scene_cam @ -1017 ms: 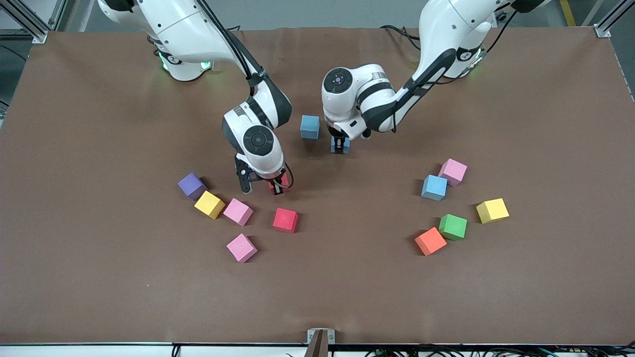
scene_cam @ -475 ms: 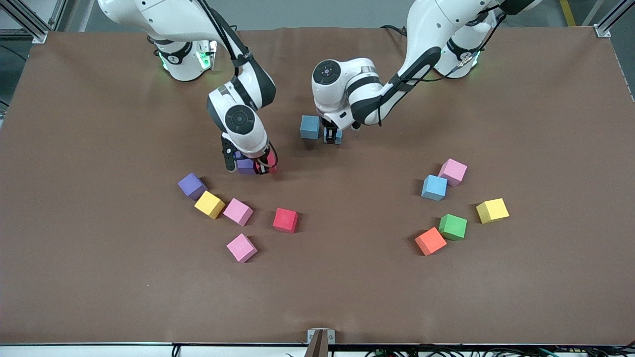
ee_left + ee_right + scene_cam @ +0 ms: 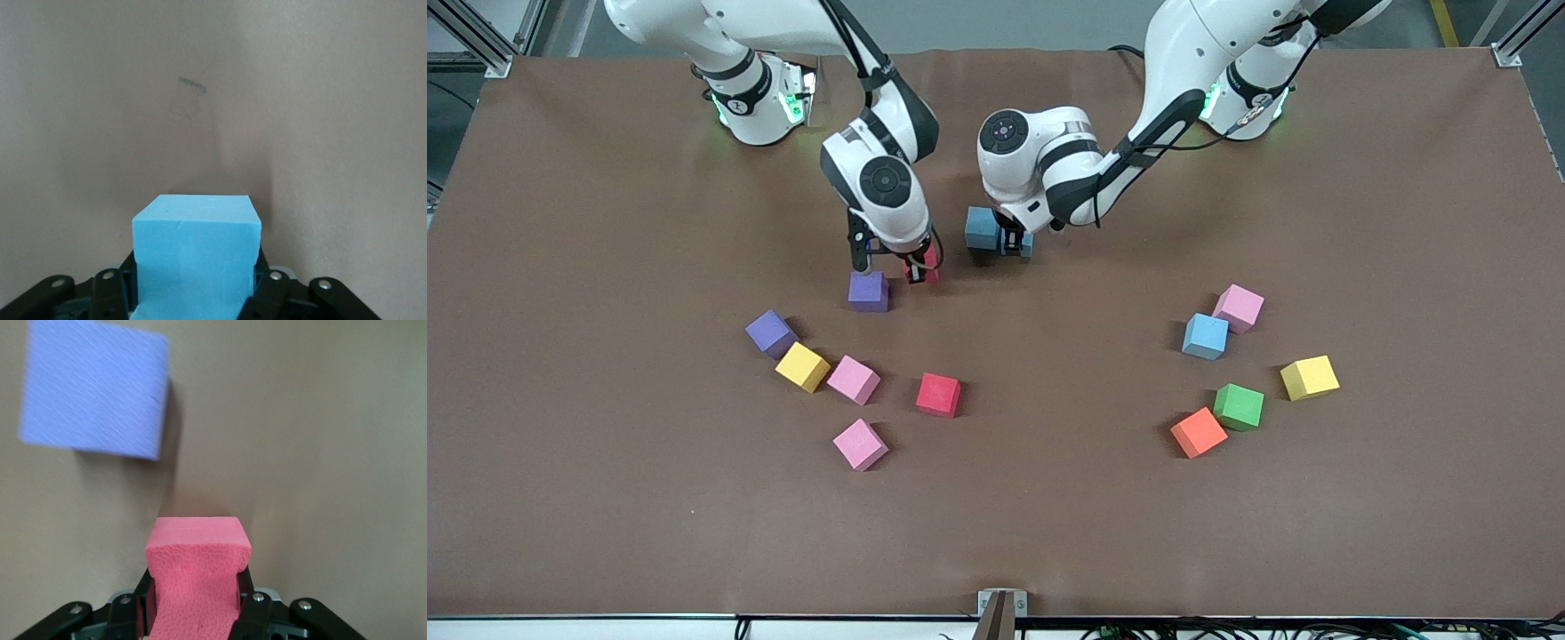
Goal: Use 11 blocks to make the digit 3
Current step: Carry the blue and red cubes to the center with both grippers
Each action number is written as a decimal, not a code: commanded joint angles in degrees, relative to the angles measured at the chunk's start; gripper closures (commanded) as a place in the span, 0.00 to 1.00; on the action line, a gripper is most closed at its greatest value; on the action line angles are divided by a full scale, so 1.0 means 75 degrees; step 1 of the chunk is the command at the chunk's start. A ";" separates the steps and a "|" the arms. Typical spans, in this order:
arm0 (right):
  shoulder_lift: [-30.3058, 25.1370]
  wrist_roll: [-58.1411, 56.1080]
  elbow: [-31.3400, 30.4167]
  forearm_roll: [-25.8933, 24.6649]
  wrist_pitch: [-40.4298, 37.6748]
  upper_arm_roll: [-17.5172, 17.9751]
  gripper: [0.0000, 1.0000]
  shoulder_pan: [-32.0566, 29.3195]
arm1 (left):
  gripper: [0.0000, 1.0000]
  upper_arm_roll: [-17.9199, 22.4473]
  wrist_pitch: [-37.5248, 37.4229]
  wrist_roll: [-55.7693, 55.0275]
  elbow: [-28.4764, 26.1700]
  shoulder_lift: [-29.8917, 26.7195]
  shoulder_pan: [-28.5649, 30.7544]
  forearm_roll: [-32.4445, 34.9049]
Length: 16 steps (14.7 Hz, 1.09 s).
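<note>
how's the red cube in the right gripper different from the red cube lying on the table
The red foam cube in the right gripper is clamped between its fingers and squeezed in at the sides; the loose red foam cube sits free and square on the table, nearer the front camera. Both share colour and size.

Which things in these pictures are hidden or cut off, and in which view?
- Front view: the red block in the right gripper is mostly covered by that arm's wrist.
- Front view: the light blue block in the left gripper shows only an edge below the wrist.
- Right wrist view: the purple cube is blurred and cut by the frame edge.
</note>
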 commanded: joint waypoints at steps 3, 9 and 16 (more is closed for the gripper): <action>-0.0355 0.0838 -0.0587 0.0168 0.0292 -0.0013 1.00 0.0624 | 0.41 0.0074 -0.0024 -0.1525 0.0228 0.0135 -0.0259 0.0200; -0.0648 0.0933 -0.1114 0.0389 0.0727 -0.0001 1.00 0.0788 | 0.00 0.0039 -0.0433 -0.1455 0.0217 -0.0052 -0.0107 0.0177; -0.0648 0.0933 -0.1114 0.0742 0.0879 -0.0001 1.00 0.0941 | 0.00 -0.0567 -0.0879 -0.0637 0.0146 -0.0908 0.0838 0.0165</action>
